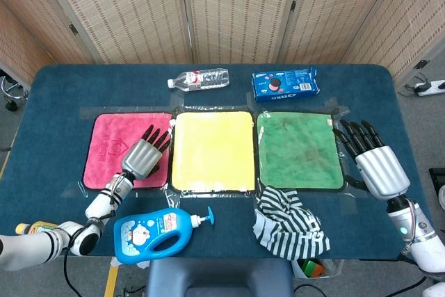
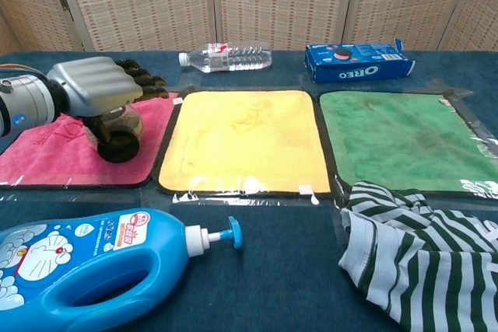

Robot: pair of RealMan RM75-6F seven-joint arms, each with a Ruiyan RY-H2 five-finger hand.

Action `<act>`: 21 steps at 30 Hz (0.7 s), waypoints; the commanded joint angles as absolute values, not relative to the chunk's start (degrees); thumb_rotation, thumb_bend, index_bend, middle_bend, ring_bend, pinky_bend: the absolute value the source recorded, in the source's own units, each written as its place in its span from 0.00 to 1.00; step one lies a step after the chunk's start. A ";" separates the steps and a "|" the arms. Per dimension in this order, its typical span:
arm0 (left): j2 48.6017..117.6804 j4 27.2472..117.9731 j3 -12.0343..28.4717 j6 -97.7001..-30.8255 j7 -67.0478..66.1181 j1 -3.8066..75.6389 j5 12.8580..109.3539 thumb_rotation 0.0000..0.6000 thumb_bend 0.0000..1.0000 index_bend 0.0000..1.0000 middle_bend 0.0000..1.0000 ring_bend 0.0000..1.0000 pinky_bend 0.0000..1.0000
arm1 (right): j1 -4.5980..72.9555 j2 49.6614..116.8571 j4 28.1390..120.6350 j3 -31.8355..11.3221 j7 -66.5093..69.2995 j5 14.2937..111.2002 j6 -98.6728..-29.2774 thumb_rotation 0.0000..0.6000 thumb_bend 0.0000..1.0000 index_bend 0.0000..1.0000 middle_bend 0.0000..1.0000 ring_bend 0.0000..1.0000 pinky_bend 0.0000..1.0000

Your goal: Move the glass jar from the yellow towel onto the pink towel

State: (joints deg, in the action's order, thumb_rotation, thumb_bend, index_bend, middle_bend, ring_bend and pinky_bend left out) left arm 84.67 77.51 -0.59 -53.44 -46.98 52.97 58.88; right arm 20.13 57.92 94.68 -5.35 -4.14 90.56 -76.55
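Observation:
The glass jar [image 2: 121, 124], with its black lid [image 2: 118, 148] facing the camera, is tilted on the right part of the pink towel [image 2: 47, 153]. My left hand [image 2: 95, 88] lies over it. The jar is tucked under the palm with the dark thumb against its left side, while the fingers stretch out above it. In the head view the left hand [image 1: 142, 155] covers the jar, its fingers fanned over the pink towel [image 1: 104, 151]. The yellow towel [image 1: 211, 149] is bare. My right hand [image 1: 374, 163] hovers open right of the green towel [image 1: 297, 149].
A water bottle [image 1: 199, 78] and a blue Oreo box [image 1: 284, 83] lie at the back. A blue detergent bottle [image 1: 156, 233] and a striped cloth [image 1: 286, 222] lie near the front edge. A small yellow-capped bottle [image 1: 31, 228] sits at the front left.

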 commanded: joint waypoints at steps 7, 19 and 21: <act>85.88 71.80 1.99 -50.87 -47.87 53.73 54.20 0.73 0.37 0.00 0.00 0.00 0.00 | 19.95 57.88 94.77 -5.51 -4.29 90.14 -76.52 1.00 0.16 0.00 0.00 0.00 0.00; 79.03 82.28 3.33 -53.96 -38.86 49.05 55.25 0.73 0.37 0.00 0.00 0.00 0.00 | 19.02 57.06 94.83 -5.29 -3.57 89.86 -77.04 1.00 0.16 0.00 0.00 0.00 0.00; 76.72 85.82 3.97 -55.24 -35.42 47.46 55.71 0.79 0.37 0.00 0.00 0.00 0.00 | 18.82 56.38 95.26 -4.99 -3.10 89.54 -76.53 1.00 0.16 0.00 0.00 0.00 0.00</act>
State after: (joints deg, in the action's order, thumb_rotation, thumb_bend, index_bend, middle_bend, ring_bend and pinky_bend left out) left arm 80.23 80.97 2.99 -53.16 -40.07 49.91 54.49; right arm 18.94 56.67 95.05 -5.16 -3.33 89.71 -76.78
